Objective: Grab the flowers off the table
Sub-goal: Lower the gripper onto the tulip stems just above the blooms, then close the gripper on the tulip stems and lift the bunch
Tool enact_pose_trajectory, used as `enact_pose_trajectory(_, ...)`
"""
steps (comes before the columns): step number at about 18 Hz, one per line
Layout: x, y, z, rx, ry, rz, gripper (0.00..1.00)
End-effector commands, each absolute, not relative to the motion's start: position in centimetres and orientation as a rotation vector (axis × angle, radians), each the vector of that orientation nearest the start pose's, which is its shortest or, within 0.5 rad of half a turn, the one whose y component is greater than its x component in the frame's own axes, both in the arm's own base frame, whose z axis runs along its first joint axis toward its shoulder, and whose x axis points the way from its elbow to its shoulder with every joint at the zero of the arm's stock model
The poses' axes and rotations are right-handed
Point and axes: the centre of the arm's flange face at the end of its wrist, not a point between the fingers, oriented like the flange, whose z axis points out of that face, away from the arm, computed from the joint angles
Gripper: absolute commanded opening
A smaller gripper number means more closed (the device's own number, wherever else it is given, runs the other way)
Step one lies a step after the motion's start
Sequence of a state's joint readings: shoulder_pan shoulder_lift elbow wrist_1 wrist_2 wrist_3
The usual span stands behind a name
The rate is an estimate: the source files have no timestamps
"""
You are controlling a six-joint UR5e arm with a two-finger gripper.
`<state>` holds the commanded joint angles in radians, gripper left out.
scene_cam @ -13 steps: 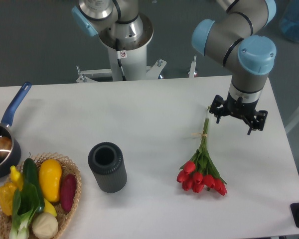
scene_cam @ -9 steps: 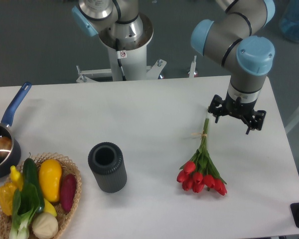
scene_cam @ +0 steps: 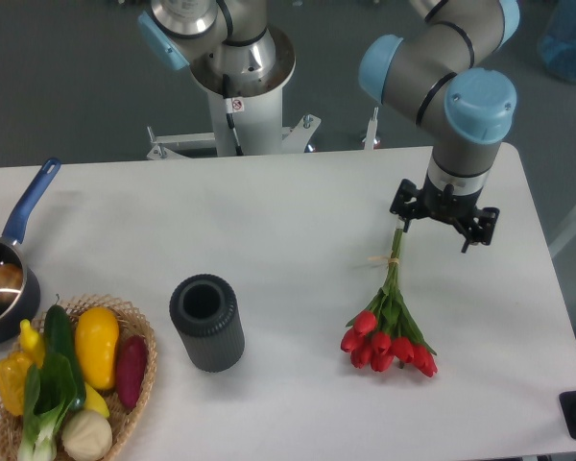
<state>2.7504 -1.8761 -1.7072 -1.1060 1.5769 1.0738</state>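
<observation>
White table (scene_cam: 269, 240), flowers (scene_cam: 389, 327) flat, grey floor.

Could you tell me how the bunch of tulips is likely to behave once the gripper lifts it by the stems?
The flowers have long thin stems and clustered red heads, so the head end will probably droop. The string tie should keep them together. The slim stems may slip or crush in the gripper, which hovers beside the stem ends.

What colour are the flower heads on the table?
Red, on green stems; the flowers show clearly in the fixed camera view.
</observation>
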Motion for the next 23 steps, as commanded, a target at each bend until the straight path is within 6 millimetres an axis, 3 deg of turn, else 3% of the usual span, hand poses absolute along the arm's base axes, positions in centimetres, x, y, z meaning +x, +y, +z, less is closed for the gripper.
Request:
enact_pose_trajectory(3, -47.8, 34.6, 27.9, -3.147, -0.217, -0.030, 1.00)
enact_pose_trajectory(7, -47.0, 38.1, 23.8, -3.125, -0.380, -0.025, 1.00)
enact_pose_trajectory(17, -48.1, 40.8, 20.8, -3.046, -0.369, -0.006, 1.00)
enact_pose_trajectory(20, -48.3, 41.2, 20.6, -3.028, -0.354, -0.012, 0.92)
enact_pose_trajectory(23, -48.6, 41.4, 20.4, -3.023, -0.353, -0.009, 0.92)
